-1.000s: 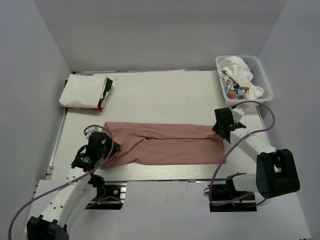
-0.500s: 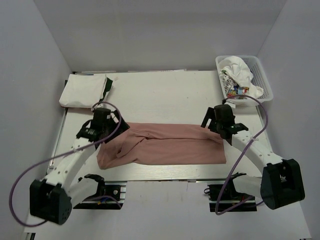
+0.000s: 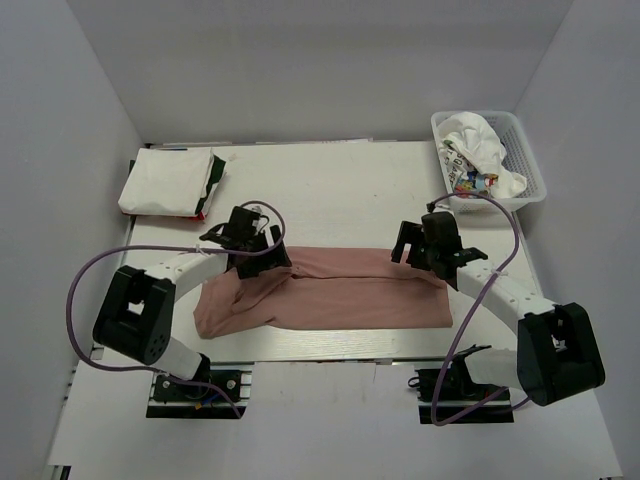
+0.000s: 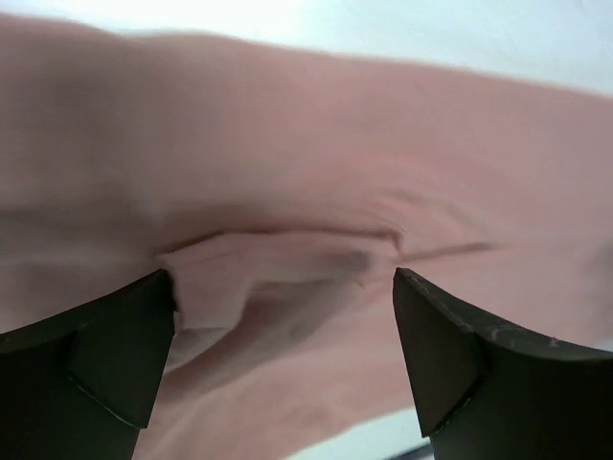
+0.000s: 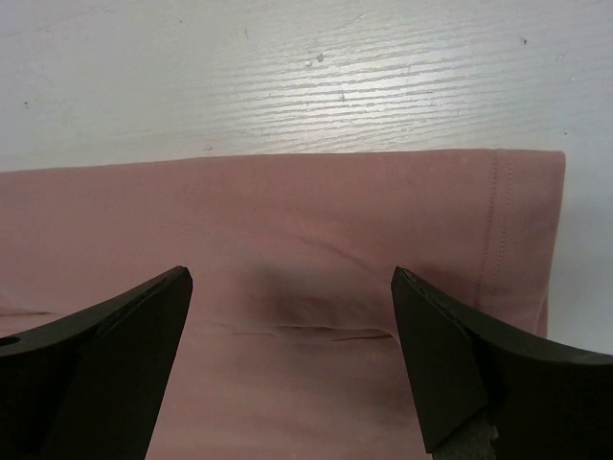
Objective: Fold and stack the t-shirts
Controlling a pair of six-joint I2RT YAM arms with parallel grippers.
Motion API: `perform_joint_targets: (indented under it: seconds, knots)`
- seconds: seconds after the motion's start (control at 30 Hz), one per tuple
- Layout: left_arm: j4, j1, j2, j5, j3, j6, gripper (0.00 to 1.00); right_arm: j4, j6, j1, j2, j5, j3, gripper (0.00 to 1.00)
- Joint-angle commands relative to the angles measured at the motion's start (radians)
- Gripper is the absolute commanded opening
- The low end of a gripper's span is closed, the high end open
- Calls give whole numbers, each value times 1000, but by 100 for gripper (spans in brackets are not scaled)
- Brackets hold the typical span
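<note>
One folded stack sits far left, the pink shirt lies mid-table as a half-folded strip under the left gripper and right gripper, both spread empty, and the basket holds more.

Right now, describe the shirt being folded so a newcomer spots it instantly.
Start at the white table. Across its near half lies the pink t-shirt, a long folded band. It alone lies spread out; other shirts form a stack far left or fill the basket.
</note>
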Motion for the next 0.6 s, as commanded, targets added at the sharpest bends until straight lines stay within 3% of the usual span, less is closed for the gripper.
perform_joint_targets:
  seconds: [0.0, 0.33, 0.57]
  knots:
    - [-28, -57, -73, 101, -14, 43, 100, 11, 5, -3, 1, 48, 1, 90]
    - [-162, -210, -234, 382, -147, 98, 100, -17, -4, -3, -21, 91, 9, 90]
    - [-223, -264, -347, 221, -69, 80, 100, 9, -30, -1, -25, 50, 19, 90]
